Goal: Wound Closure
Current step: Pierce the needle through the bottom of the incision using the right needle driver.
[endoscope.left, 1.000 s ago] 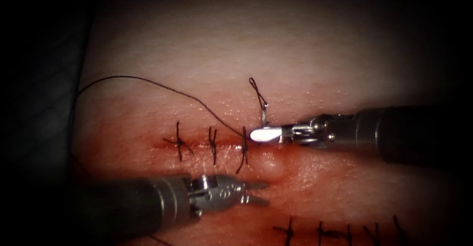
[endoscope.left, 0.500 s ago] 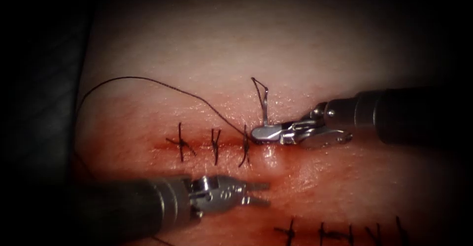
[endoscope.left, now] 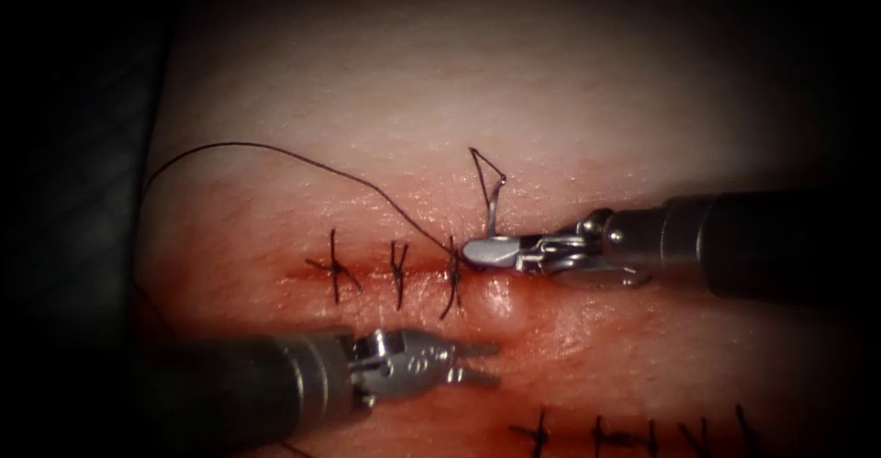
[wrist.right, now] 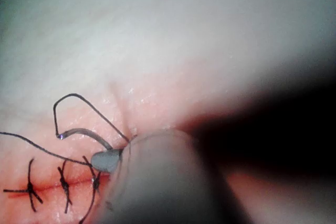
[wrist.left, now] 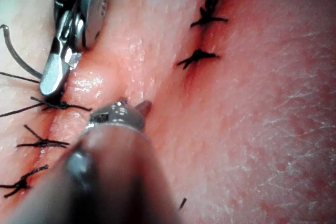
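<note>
Your right pincer is clenched on the thin curved steel needle low on its curve, just past the third dark stitch, its swaged end with the black thread standing clear above the cut, apparently so the point enters the pink pork tissue, while your left pincer waits released, holding nothing, below the cut.

Endoscope above/front; wrist cams v. close, all on cut.
</note>
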Robot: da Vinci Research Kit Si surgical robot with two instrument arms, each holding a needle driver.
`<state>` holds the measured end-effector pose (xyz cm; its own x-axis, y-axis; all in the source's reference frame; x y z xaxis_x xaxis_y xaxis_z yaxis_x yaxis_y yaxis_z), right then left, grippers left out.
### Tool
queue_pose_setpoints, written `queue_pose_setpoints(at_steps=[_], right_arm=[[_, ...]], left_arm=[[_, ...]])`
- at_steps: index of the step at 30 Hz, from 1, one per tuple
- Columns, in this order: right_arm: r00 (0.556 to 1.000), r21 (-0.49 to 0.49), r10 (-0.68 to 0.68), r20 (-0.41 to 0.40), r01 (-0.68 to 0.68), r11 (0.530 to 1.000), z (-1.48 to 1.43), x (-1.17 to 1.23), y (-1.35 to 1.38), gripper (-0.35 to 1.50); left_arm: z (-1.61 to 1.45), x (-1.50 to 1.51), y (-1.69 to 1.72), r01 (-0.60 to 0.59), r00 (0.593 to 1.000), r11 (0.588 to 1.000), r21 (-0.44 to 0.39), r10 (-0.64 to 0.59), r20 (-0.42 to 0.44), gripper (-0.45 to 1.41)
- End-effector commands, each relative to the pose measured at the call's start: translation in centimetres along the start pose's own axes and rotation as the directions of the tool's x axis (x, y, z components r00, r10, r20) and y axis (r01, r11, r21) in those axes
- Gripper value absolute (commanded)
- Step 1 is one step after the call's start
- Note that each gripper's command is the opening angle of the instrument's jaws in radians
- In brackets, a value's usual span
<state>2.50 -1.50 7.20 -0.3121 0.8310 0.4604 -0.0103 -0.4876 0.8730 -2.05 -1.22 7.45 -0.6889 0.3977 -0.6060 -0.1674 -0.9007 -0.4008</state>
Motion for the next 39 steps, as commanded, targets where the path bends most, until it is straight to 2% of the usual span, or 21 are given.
queue_pose_setpoints(at_steps=[1,3,4,6,9,11,12,15,16,17,18,19,24,31,33,39], right_arm=[[0.999,-0.005,-0.042,-0.020,0.042,0.999,0.07,0.06,0.07,0.52],[0.987,-0.020,-0.145,-0.065,0.144,0.989,0.05,0.22,0.11,0.91],[0.982,-0.018,-0.169,-0.086,0.169,0.986,0.03,0.28,0.14,1.01],[0.970,-0.028,-0.218,-0.106,0.217,0.976,-0.01,0.35,0.16,1.06],[0.928,-0.067,-0.352,-0.124,0.347,0.936,-0.11,0.49,0.18,1.16],[0.874,-0.097,-0.471,-0.121,0.462,0.882,-0.15,0.55,0.17,1.25],[0.824,-0.123,-0.555,-0.116,0.543,0.831,-0.18,0.62,0.14,1.35],[0.755,-0.148,-0.648,-0.100,0.633,0.760,-0.19,0.71,0.07,1.43],[0.738,-0.156,-0.668,-0.096,0.651,0.743,-0.19,0.73,0.04,1.45],[0.685,-0.144,-0.725,-0.071,0.712,0.687,-0.17,0.76,-0.02,1.46],[0.680,-0.135,-0.730,-0.065,0.719,0.682,-0.16,0.77,-0.05,1.46],[0.657,-0.113,-0.752,-0.050,0.745,0.658,-0.13,0.78,-0.11,1.46],[0.588,-0.111,-0.808,-0.039,0.801,0.589,-0.02,0.71,-0.22,1.46],[0.546,-0.128,-0.837,-0.028,0.829,0.545,0.08,0.79,-0.31,1.41],[0.528,-0.136,-0.849,0.011,0.842,0.522,0.10,0.84,-0.33,1.36],[0.529,-0.137,-0.848,0.032,0.842,0.521,0.16,0.82,-0.33,1.31]], left_arm=[[0.07,0.01,0.00,-0.001,1.000,1.000,0.001,0.001,-0.001,0.07],[0.06,0.01,0.02,-0.001,1.000,1.000,0.001,0.001,-0.001,0.07],[0.06,0.01,0.02,-0.001,1.000,1.000,0.000,0.001,-0.001,0.07],[0.05,0.01,0.02,-0.001,1.000,1.000,0.000,0.001,-0.001,0.07],[0.04,0.00,0.03,-0.002,1.000,1.000,-0.002,0.002,0.002,0.05],[0.04,0.00,0.03,-0.002,1.000,1.000,-0.002,0.002,0.002,0.05],[0.04,0.00,0.04,-0.003,1.000,1.000,-0.003,0.003,0.005,0.05],[0.05,0.00,0.05,-0.004,1.000,1.000,-0.004,0.004,0.008,0.05],[0.05,0.00,0.06,-0.004,1.000,1.000,-0.003,0.004,0.008,0.05],[0.05,0.00,0.07,-0.005,1.000,1.000,-0.004,0.005,0.010,0.05],[0.05,0.00,0.07,-0.005,1.000,1.000,-0.004,0.005,0.010,0.05],[0.05,-0.01,0.08,-0.006,1.000,1.000,-0.004,0.006,0.010,0.05],[0.06,-0.02,0.08,-0.007,1.000,1.000,-0.005,0.007,0.013,0.05],[0.06,-0.02,0.10,-0.009,1.000,1.000,-0.007,0.009,0.018,0.05],[0.06,-0.02,0.10,-0.009,1.000,1.000,-0.007,0.009,0.018,0.03],[0.06,-0.02,0.10,-0.009,1.000,1.000,-0.006,0.009,0.019,0.03]])
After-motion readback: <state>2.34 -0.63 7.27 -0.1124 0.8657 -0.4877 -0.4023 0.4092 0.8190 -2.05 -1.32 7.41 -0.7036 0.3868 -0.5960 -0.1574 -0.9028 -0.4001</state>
